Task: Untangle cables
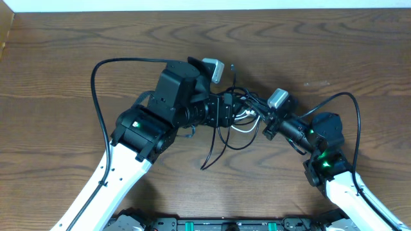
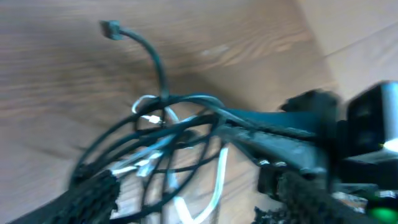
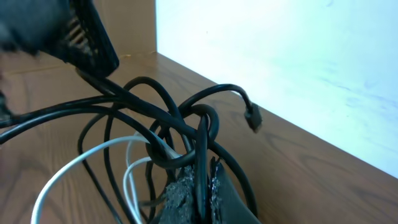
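The cables [image 1: 234, 123] form one knot of black and white strands mid-table, between both grippers. My left gripper [image 1: 226, 110] reaches in from the left. In the left wrist view it [image 2: 199, 205] stands open, its fingers [image 2: 93, 196] wide apart, with black loops and a white cable [image 2: 217, 180] lying loose between them. My right gripper [image 3: 204, 171] is shut on a black cable [image 3: 202, 134] that runs up into the knot. A black end plug [image 3: 253, 117] sticks out free to the right, and a white cable [image 3: 81, 162] loops at the left.
Black cable tails [image 1: 209, 157] trail toward the front of the wooden table [image 1: 58, 77]. Thick arm cords [image 1: 96, 77] arc beside each arm. A wall [image 3: 280, 56] runs along the table's far edge, well behind the knot.
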Robot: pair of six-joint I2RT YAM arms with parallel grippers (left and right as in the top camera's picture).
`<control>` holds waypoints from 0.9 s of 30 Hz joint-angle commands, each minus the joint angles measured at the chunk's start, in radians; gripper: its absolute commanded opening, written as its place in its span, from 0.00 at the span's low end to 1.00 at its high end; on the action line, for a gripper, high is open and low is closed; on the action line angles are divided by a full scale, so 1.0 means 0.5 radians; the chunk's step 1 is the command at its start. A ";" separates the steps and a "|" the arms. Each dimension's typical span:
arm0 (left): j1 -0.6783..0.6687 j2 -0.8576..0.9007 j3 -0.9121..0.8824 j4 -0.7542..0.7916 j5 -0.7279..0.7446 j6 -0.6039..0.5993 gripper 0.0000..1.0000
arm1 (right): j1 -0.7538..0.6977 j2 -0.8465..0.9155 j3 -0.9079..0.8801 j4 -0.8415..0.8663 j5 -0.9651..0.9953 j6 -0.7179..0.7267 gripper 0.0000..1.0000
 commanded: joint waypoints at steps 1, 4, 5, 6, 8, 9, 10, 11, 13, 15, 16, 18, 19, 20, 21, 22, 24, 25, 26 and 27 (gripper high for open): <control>0.000 0.011 0.008 -0.063 -0.183 0.278 0.86 | -0.018 -0.027 0.047 0.024 -0.148 -0.021 0.01; 0.000 0.011 0.008 -0.105 -0.333 0.375 0.87 | -0.046 -0.027 0.047 0.024 -0.322 -0.021 0.01; 0.000 0.011 0.008 -0.108 -0.375 0.378 0.87 | -0.056 -0.027 0.047 0.024 -0.375 -0.021 0.01; -0.001 0.011 0.008 -0.109 -0.413 0.378 0.88 | -0.066 -0.027 0.047 0.025 -0.420 -0.021 0.01; 0.000 0.011 0.008 -0.105 -0.434 0.377 0.88 | -0.079 -0.027 0.047 0.034 -0.492 -0.021 0.01; -0.001 0.011 0.008 -0.105 -0.433 0.376 0.88 | -0.085 -0.027 0.047 0.044 -0.519 -0.021 0.01; -0.001 0.011 0.008 -0.108 -0.433 0.376 0.88 | -0.091 -0.027 0.047 0.063 -0.541 -0.021 0.01; -0.001 0.011 0.008 -0.114 -0.433 0.376 0.88 | -0.096 -0.027 0.047 0.087 -0.546 -0.020 0.01; -0.001 0.011 0.008 -0.127 -0.424 0.376 0.88 | -0.098 -0.027 0.047 0.145 -0.543 -0.021 0.01; -0.001 0.011 0.008 -0.132 -0.397 0.375 0.88 | -0.099 -0.027 0.047 0.217 -0.541 -0.021 0.01; -0.001 0.011 0.008 -0.133 -0.361 0.375 0.88 | -0.099 -0.027 0.047 0.250 -0.534 -0.021 0.01; -0.001 0.011 0.008 -0.131 -0.267 0.376 0.88 | -0.100 -0.027 0.047 0.280 -0.496 -0.021 0.01; -0.001 0.011 0.008 -0.126 -0.220 0.376 0.88 | -0.099 -0.027 0.047 0.278 -0.454 -0.021 0.01; -0.001 0.011 0.008 -0.121 -0.166 0.376 0.88 | -0.101 -0.027 0.047 0.276 -0.422 -0.021 0.01; -0.001 0.011 0.008 -0.117 -0.116 0.377 0.88 | -0.106 -0.023 0.047 0.278 -0.416 -0.028 0.01; -0.001 0.011 0.008 -0.110 -0.048 0.377 0.89 | -0.111 -0.023 0.047 0.281 -0.416 -0.050 0.01; -0.001 0.011 0.008 -0.103 0.027 0.386 0.91 | -0.111 -0.023 0.047 0.287 -0.417 -0.075 0.01; -0.001 0.011 0.008 -0.099 0.075 0.405 0.91 | -0.111 -0.023 0.047 0.294 -0.421 -0.081 0.01; -0.001 0.011 0.008 -0.098 0.127 0.428 0.91 | -0.110 -0.023 0.047 0.306 -0.423 -0.081 0.01; -0.001 0.011 0.008 -0.098 0.179 0.462 0.90 | -0.110 -0.023 0.047 0.319 -0.432 -0.081 0.01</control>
